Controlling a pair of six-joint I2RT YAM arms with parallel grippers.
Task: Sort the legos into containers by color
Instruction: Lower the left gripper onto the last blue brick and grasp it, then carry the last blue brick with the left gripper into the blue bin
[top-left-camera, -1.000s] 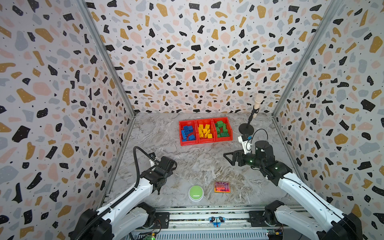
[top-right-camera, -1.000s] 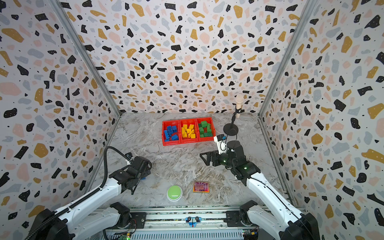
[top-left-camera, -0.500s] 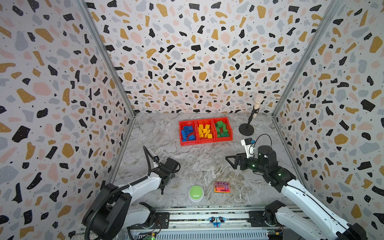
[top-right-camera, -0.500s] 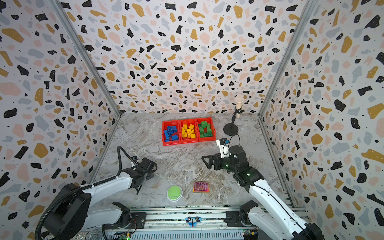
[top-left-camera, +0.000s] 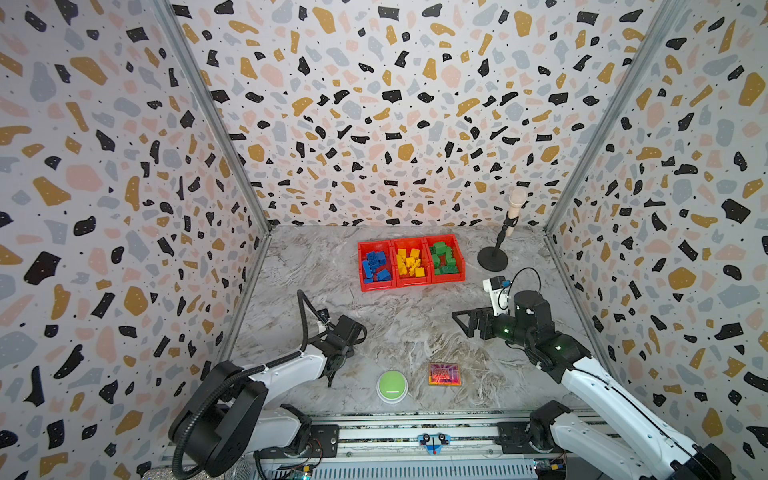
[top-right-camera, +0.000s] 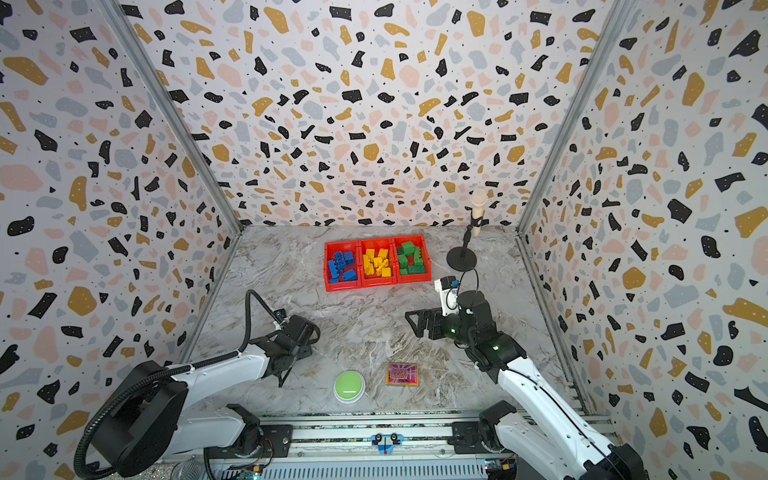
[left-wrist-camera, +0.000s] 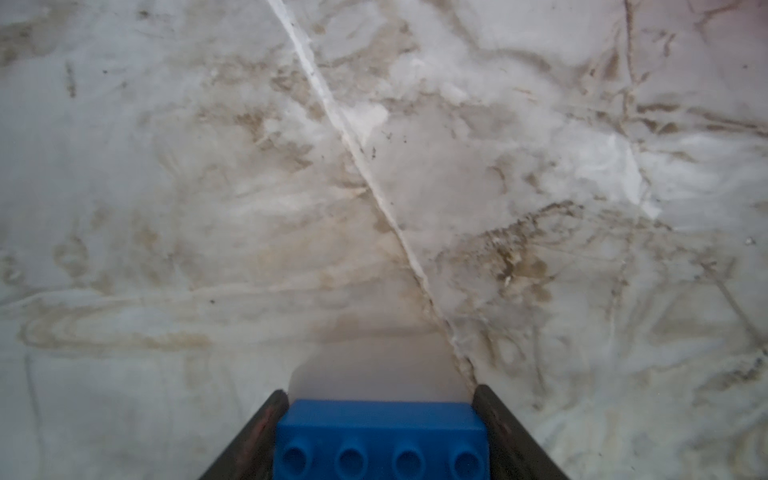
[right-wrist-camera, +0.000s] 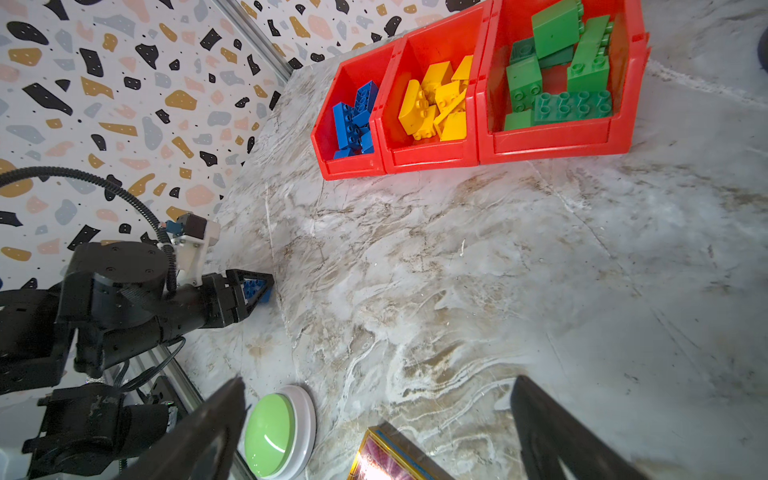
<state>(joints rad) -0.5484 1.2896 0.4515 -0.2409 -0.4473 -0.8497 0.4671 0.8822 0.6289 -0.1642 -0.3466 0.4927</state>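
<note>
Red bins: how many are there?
3, joined in a row: left bin holds blue bricks, middle bin yellow bricks, right bin green bricks.

You've got containers (top-left-camera: 412, 283) back-centre on the table (top-left-camera: 415, 328), mic stand (top-left-camera: 492, 259) right of them; button (top-left-camera: 392, 387) up front, card (top-left-camera: 444, 373) on its right.

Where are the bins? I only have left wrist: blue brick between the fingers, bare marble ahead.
Observer: The red bins sit in a row near the back wall, well apart from the blue brick.
Operator: Which takes blue?
Observer: The left-end bin in both top views holds the blue bricks.
Operator: Right arm in the way?
Observer: No, the right gripper is open and empty, off to the right of that path.
</note>
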